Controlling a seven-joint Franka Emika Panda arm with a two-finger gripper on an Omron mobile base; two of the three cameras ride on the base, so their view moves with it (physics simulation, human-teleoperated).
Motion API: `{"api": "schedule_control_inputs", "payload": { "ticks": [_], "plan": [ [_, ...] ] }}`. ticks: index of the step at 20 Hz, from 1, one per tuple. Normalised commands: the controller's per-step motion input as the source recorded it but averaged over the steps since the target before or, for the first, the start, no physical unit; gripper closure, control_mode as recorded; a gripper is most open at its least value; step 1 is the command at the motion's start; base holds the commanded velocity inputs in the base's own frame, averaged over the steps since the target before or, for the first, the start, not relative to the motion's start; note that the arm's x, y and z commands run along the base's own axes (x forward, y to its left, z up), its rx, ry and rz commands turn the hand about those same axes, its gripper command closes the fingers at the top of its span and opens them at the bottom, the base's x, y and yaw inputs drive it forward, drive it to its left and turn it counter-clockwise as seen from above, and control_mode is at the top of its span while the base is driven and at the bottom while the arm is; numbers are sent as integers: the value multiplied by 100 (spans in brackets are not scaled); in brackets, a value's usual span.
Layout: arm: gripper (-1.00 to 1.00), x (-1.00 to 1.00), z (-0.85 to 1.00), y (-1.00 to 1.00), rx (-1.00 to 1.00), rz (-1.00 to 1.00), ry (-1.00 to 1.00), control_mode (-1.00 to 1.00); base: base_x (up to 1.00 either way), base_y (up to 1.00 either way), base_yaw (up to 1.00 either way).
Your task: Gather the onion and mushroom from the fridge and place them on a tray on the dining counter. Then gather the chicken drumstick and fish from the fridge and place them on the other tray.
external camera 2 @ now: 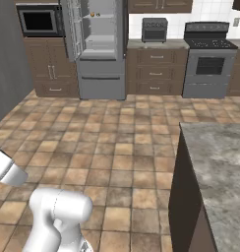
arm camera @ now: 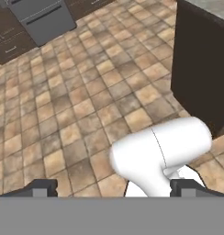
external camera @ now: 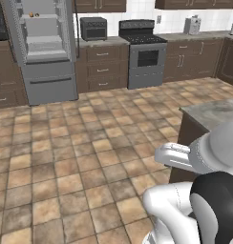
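The fridge (external camera: 44,71) stands at the far left wall with its upper doors swung open, also seen in the right base view as the fridge (external camera 2: 98,54). Two small orange-tan items (external camera: 34,15) lie on an upper shelf, too small to tell apart. The dining counter (external camera 2: 220,157) with its grey speckled top and dark base runs along the right, near the base. In the hand view my gripper (arm camera: 114,188) is open with nothing between its fingertips (arm camera: 40,187), high over the tiled floor and well away from the fridge drawers (arm camera: 40,18).
A wide stretch of tan tiled floor (external camera: 90,143) lies between the base and the fridge. A stove (external camera: 146,57), a toaster oven (external camera: 93,28) and dark wood cabinets (external camera: 101,66) line the back wall. A built-in microwave (external camera 2: 38,20) sits left of the fridge.
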Motion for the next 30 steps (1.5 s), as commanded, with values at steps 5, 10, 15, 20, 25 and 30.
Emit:
{"api": "schedule_control_inputs", "payload": {
  "ticks": [5, 10, 15, 20, 25, 30],
  "plan": [
    [-100, 0, 0, 0, 0, 0, 0, 100, 100, 84, -6],
    [-100, 0, 0, 0, 0, 0, 0, 100, 100, 46, 2],
    [-100, 0, 0, 0, 0, 0, 0, 100, 100, 3, 16],
    [-100, 0, 0, 0, 0, 0, 0, 100, 100, 0, 19],
    [-100, 0, 0, 0, 0, 0, 0, 100, 100, 0, 20],
    [-100, 0, 0, 0, 0, 0, 0, 100, 100, 0, 11]
  ]
}}
